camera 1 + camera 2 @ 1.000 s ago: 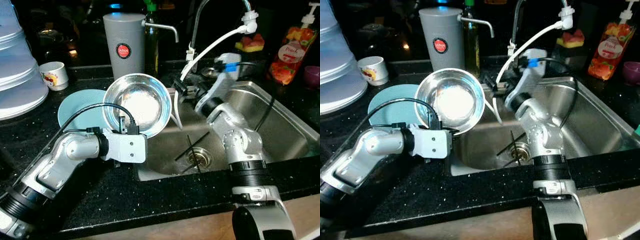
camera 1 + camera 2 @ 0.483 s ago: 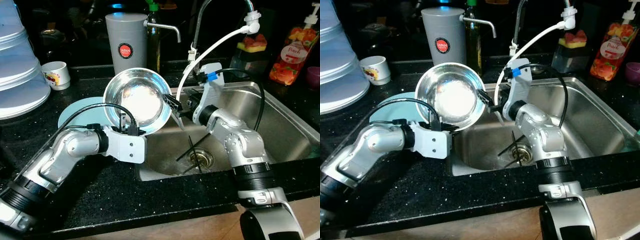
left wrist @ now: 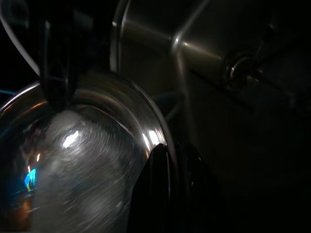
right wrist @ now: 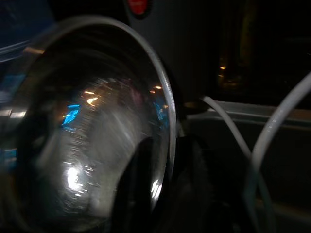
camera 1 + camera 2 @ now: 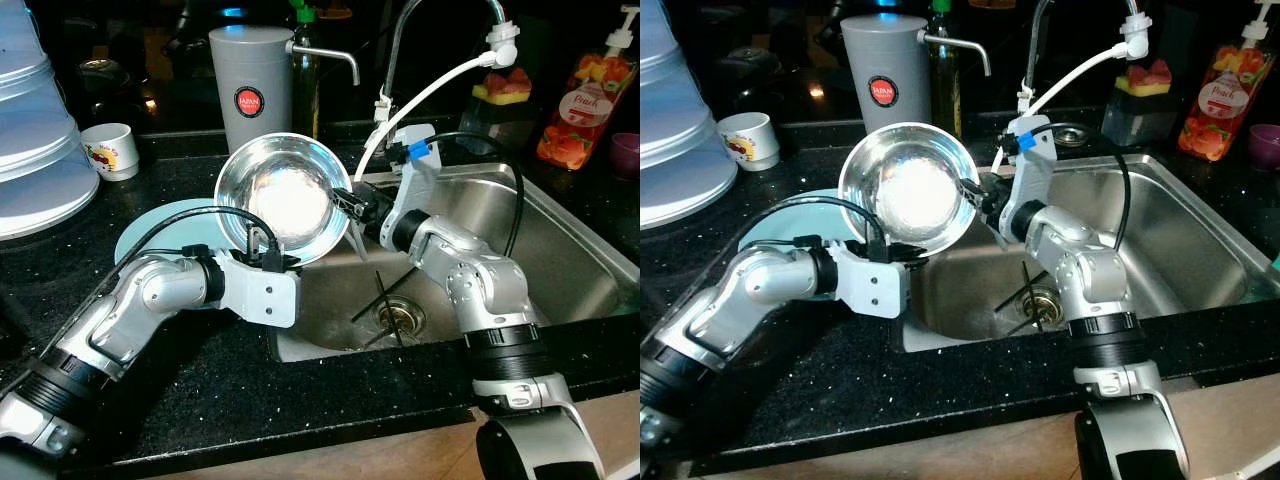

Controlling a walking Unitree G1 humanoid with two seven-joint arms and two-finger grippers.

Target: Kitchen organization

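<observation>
**Gripping a steel bowl from two sides over the sink's edge**

Tilted almost on edge, the steel bowl (image 5: 283, 198) hangs in the air above the left rim of the sink (image 5: 560, 240), its shiny hollow facing the camera. The left gripper (image 5: 262, 243) pinches the bowl's lower rim, one black finger inside and one outside, as the left wrist view shows with its fingers (image 3: 158, 194) straddling the rim. The right gripper (image 5: 347, 204) clamps the bowl's right rim in the same way; in the right wrist view its fingers (image 4: 146, 194) sit on either side of the metal edge. Both grippers are thus closed on the bowl.

Just behind and below the bowl, a light blue plate (image 5: 150, 225) lies flat on the black counter (image 5: 200, 400), partly hidden by the bowl and the left arm. Farther back stands a grey dispenser jug (image 5: 250, 85) with a red round label, and a small white cup (image 5: 108, 150) sits near the left. A white hose (image 5: 430, 85) runs from the faucet (image 5: 440, 15) down toward the sink's left corner. At the far right stands a red pouch of soap (image 5: 585, 95). The sink's drain (image 5: 398, 318) lies to the left of the right forearm.
</observation>
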